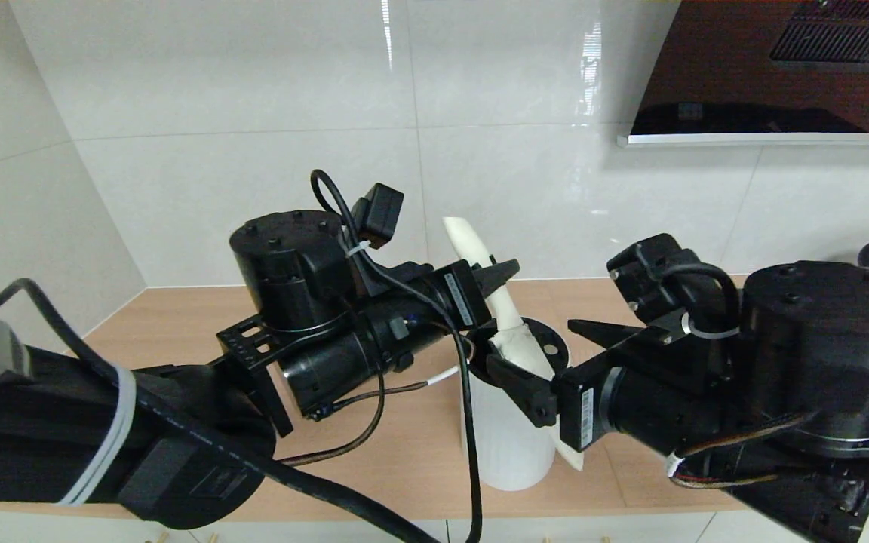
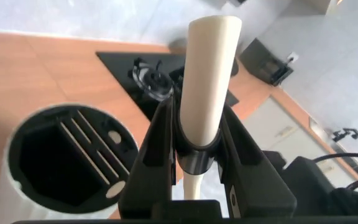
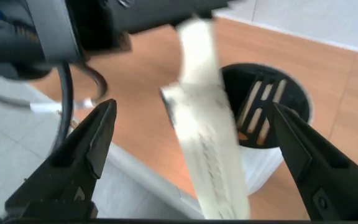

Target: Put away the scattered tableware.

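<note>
Head view: my left pincer (image 1: pixel 498 290) clamps the cream utensil (image 1: pixel 514 324) by its handle, over the white holder (image 1: pixel 510 452). The long axis is steep: handle end up, leaning to my left; blade end down, in front of the holder's wall, not inside.

Left wrist view: left pincer (image 2: pixel 197 134) is closed on the utensil (image 2: pixel 207 81). The handle looks stiff, light and smooth, probably slippery.

Right wrist view: my right pincer (image 3: pixel 191 118) is spread wide, with the flat blade (image 3: pixel 207 155) between its jaws, untouched. I'd grip across the narrow edges.
</note>
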You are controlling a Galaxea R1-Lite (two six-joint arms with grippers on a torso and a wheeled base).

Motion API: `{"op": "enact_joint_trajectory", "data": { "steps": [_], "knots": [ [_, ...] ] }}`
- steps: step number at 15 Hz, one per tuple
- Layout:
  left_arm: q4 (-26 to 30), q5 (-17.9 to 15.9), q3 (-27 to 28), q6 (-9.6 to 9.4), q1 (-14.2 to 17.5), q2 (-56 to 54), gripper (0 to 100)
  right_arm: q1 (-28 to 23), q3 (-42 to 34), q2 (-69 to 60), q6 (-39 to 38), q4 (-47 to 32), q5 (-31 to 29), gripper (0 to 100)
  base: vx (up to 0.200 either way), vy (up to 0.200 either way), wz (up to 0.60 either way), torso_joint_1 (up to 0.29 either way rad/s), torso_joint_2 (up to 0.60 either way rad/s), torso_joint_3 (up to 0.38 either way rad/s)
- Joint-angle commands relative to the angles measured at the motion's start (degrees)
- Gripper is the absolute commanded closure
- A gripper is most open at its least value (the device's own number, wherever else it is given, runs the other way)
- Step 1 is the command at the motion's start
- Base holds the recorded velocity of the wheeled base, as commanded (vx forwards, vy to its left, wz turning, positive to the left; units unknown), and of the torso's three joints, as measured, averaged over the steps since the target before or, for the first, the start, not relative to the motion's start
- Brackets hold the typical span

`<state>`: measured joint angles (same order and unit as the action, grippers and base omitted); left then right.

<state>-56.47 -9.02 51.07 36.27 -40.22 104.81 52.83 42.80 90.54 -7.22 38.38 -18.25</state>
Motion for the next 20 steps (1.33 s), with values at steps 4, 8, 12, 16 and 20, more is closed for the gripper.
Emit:
{"op": "enact_joint_trajectory", "data": {
  "steps": [4, 8, 12, 16, 20],
  "knots": [
    [2.06, -0.03, 0.0, -7.26, 3.57, -8.22, 100, -7.75, 0.09, -5.99, 2.65, -0.23, 0.14, 0, 0.0, 0.0, 0.0, 0.0, 0.0, 0.0],
    [1.45, 0.23, -0.35, -12.45, 4.18, -9.98, 100, -8.98, 0.0, -5.46, 3.44, -0.32, 0.06, 0, 0.0, 0.0, 0.0, 0.0, 0.0, 0.0],
    [-4.09, 0.32, -3.61, -28.71, 6.64, -5.15, 100, -8.98, -0.17, -5.46, 3.79, -0.32, -0.03, 0, 0.0, 0.0, 0.0, 0.0, 0.0, 0.0],
    [-16.39, 1.11, -4.75, -31.17, 4.45, 0.83, 100, -8.98, -0.26, -5.37, 4.23, -0.32, -0.03, 0, 0.0, 0.0, 0.0, 0.0, 0.0, 0.0],
    [-16.83, 2.43, -4.66, -31.17, 3.04, 2.24, 100, -8.98, -0.35, -4.93, 4.32, -0.32, -0.03, 0, 0.0, 0.0, 0.0, 0.0, 0.0, 0.0]
  ]
}}
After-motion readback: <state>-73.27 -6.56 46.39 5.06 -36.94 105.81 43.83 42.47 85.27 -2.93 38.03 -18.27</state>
